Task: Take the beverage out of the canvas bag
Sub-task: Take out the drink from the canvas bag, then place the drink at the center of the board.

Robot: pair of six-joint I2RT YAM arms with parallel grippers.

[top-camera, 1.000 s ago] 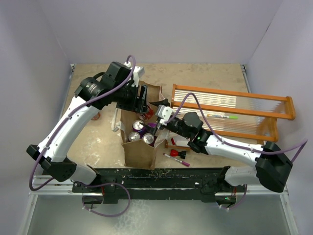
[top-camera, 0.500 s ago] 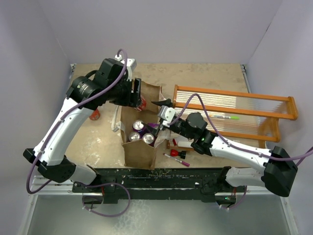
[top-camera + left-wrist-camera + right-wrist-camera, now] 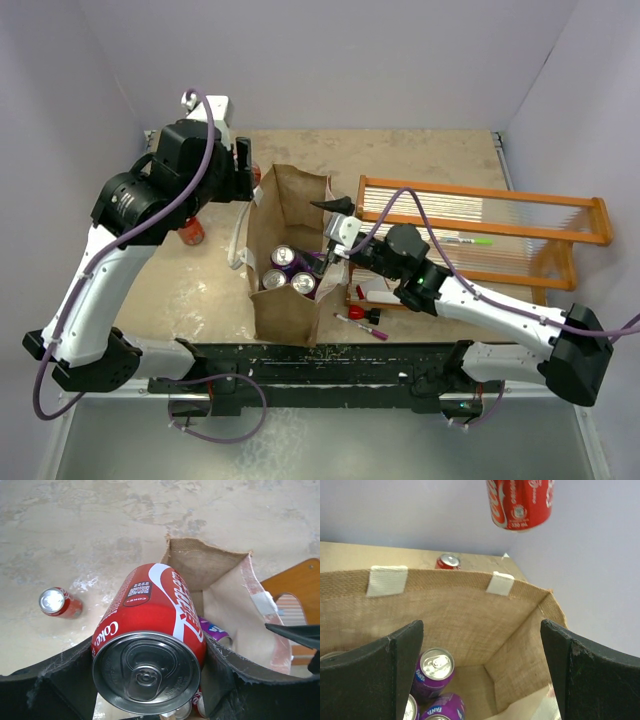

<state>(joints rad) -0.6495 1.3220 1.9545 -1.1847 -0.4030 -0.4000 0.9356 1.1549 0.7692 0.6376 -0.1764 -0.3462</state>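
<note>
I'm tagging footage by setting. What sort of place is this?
Probably a robot lab test cell: plain walls box in a worn table, with staged props, a canvas bag of drink cans and a wooden rack.

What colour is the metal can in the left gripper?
Red metal can with white lettering; the left wrist view shows it best.

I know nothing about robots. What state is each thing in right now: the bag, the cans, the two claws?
canvas bag: upright, mouth open.
red can: held in the air, out of the bag.
left gripper: shut on the red can.
second red can: standing upright outside the bag.
purple cans: inside the bag, one lying on its side.
right gripper: open at the bag's mouth, holding nothing.
</note>
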